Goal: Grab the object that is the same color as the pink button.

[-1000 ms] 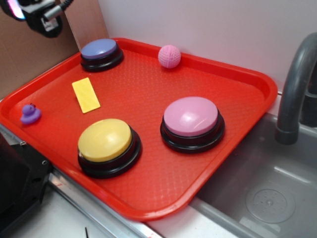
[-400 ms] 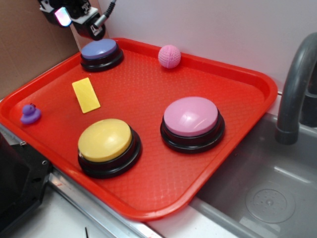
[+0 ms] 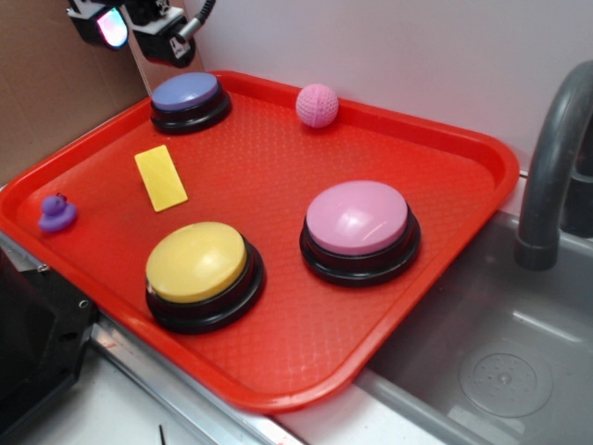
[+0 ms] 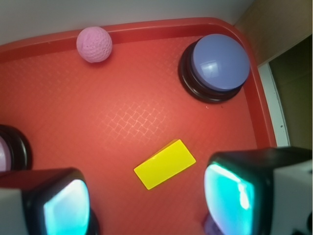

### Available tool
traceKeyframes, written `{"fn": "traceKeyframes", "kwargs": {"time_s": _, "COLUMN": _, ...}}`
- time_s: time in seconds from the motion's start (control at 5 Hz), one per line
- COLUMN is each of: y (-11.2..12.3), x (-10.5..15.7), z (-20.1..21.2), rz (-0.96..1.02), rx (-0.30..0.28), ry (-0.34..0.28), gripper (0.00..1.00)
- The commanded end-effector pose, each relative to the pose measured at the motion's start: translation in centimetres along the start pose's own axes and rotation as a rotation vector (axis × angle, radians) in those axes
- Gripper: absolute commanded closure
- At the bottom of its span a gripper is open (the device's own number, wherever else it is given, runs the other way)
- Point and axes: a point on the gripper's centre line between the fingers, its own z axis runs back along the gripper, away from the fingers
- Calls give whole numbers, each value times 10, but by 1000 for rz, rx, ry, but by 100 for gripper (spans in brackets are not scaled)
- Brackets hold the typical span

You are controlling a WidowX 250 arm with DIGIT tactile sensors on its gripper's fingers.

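A small pink ball [image 3: 317,105] with a bumpy surface rests against the far rim of the red tray [image 3: 445,148]; the wrist view has it at the upper left [image 4: 94,44]. The large pink button [image 3: 358,221] stands at the tray's right middle, and only its edge [image 4: 4,152] shows at the left border of the wrist view. My gripper [image 3: 130,23] hangs high above the tray's left part, well left of the ball. Its fingers [image 4: 230,196] stand wide apart and open [image 4: 149,203], with nothing between them.
A blue-purple button [image 3: 188,96] sits farther back than the gripper. A flat yellow rectangle [image 3: 160,177], a purple toy duck [image 3: 56,213] and a yellow button [image 3: 199,269] lie on the tray's left and front. A grey faucet [image 3: 554,158] and sink [image 3: 482,362] are at right.
The gripper has moved from the top left corner rightward, toward the blue-purple button, and has barely shifted in the last half second. The things on the tray have not moved.
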Motion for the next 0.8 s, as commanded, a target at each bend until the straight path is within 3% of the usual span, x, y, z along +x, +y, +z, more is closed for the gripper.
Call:
{"fn": "traceKeyframes", "kwargs": {"time_s": 0.0, "y": 5, "x": 19, "z": -44, "rz": -14, "rx": 20, "ry": -17, "gripper": 0}}
{"fn": "traceKeyframes", "kwargs": {"time_s": 0.2, "y": -3, "x": 29, "z": -63, "rz": -16, "rx": 13, "ry": -9, "gripper": 0}}
{"fn": "traceKeyframes", "kwargs": {"time_s": 0.4, "y": -16, "x": 52, "z": -88, "rz": -56, "rx": -65, "ry": -67, "gripper": 0}}
{"fn": "traceKeyframes", "kwargs": {"time_s": 0.6, "y": -26, "x": 61, "z": -87, "rz": -71, "rx": -74, "ry": -102, "gripper": 0}}
